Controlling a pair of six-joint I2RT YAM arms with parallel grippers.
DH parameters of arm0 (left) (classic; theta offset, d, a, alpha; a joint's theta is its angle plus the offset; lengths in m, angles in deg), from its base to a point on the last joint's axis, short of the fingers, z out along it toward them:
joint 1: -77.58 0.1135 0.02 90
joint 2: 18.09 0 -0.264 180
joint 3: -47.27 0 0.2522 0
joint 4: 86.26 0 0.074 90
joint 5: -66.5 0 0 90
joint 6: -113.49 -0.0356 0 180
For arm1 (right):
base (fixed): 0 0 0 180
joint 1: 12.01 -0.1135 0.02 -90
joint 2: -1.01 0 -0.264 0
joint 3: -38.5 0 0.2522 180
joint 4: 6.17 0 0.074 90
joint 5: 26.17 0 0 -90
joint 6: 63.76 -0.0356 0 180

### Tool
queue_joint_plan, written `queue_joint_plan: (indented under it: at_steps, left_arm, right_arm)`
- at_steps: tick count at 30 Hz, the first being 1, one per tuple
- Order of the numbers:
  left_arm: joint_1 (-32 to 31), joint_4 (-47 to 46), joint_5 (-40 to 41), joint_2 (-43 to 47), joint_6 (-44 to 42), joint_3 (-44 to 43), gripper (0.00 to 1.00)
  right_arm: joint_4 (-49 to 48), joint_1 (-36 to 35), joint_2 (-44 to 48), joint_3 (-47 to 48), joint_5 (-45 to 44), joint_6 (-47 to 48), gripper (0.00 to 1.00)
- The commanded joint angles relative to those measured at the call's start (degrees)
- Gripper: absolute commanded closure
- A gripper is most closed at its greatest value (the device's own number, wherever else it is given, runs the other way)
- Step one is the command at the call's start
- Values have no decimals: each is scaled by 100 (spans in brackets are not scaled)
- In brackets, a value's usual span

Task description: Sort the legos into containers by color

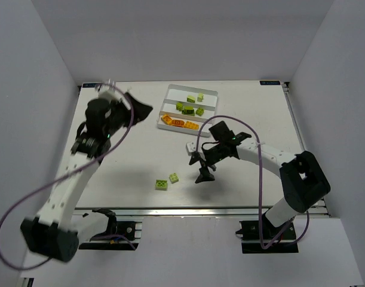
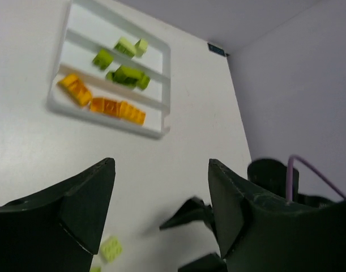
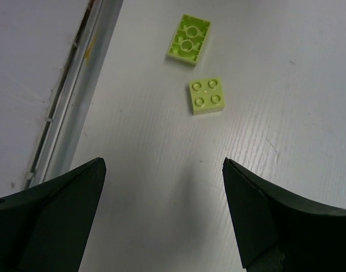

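Note:
The white tray [image 1: 213,94] has three slots. The far slot holds two lime legos [image 1: 196,97], the middle slot several green ones [image 1: 188,109], the near slot several orange ones [image 1: 179,123]. The left wrist view shows the tray [image 2: 166,85] and the orange legos [image 2: 105,105] too. Two loose lime legos lie on the table [image 1: 174,177] [image 1: 162,185]. In the right wrist view one is studs up [image 3: 206,95] and one upside down [image 3: 189,39]. My right gripper [image 1: 199,168] [image 3: 163,164] is open and empty, just right of them. My left gripper [image 1: 140,106] [image 2: 161,164] is open and empty, raised left of the tray.
The table's front edge is a metal rail [image 3: 76,96] close to the loose legos. White walls enclose the table at the back and both sides. The right arm's purple cable [image 1: 261,179] loops over the table's right half.

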Motion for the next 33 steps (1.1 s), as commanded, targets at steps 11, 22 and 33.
queue_joint_plan:
  at_steps: [11, 22, 33]
  left_arm:
    - [-3, 3721, 1518, 4711, 1464, 2537, 21]
    - [-3, 4408, 1536, 5098, 1658, 2590, 21]
    - [-3, 4118, 1132, 5002, 1869, 2906, 22]
  right_arm:
    - [-7, -1179, -1803, 1527, -1682, 624, 16]
    - [-68, -1663, -2155, 1554, -2052, 694, 24]
    - [-438, -1778, -2182, 1571, -2325, 378, 58]
